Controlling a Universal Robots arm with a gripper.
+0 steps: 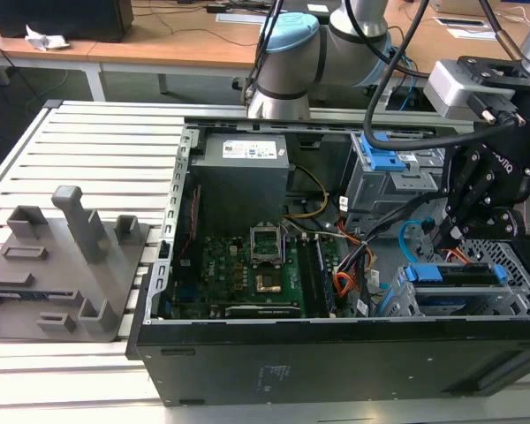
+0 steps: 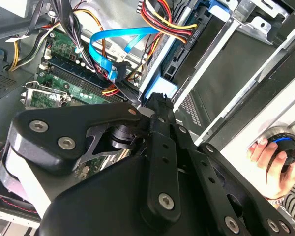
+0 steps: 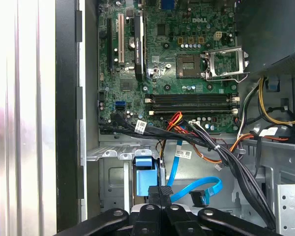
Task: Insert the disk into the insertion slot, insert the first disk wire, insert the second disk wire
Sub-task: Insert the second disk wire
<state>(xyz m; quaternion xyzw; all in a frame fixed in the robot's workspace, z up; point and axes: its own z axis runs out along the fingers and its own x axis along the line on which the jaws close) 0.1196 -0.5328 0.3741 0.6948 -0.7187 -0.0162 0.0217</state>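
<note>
The arm reaches down from the far side of the open computer case (image 1: pixel 336 371). Its wrist is over the case's end at the exterior view's right, and the black gripper (image 1: pixel 448 238) points down into the case, just above the drive cages.

In both wrist views the fingers (image 3: pixel 154 197) are drawn close together with no open gap. It cannot be told whether a plug is pinched between them.

The disk (image 1: pixel 464 276), in its bright blue carrier, stands on edge inside the insertion slot (image 1: pixel 518 261). The slot is in the low perforated cage at the case's near corner, on the exterior view's right. The disk is directly below the gripper's tips and close to them. Contact cannot be confirmed.

The first disk wire (image 1: pixel 458 255) shows as a short red-orange curve between the gripper's tips and the disk. Its plug is hidden.

The second disk wire (image 1: pixel 410 232) forms a light blue loop just beside the gripper, toward the case's middle. In the first wrist view its dark plug lies free near the fingers, not in their grasp.

Further contents of the case:
- the green motherboard (image 1: pixel 247 265) on the case floor;
- the grey power supply (image 1: pixel 243 155) at the far edge;
- the taller cage (image 1: pixel 384 168) with a blue latch at the far corner, on the exterior view's right.

In the second wrist view a person's hand (image 2: pixel 265 160) grips a round knob outside the case wall.
</note>
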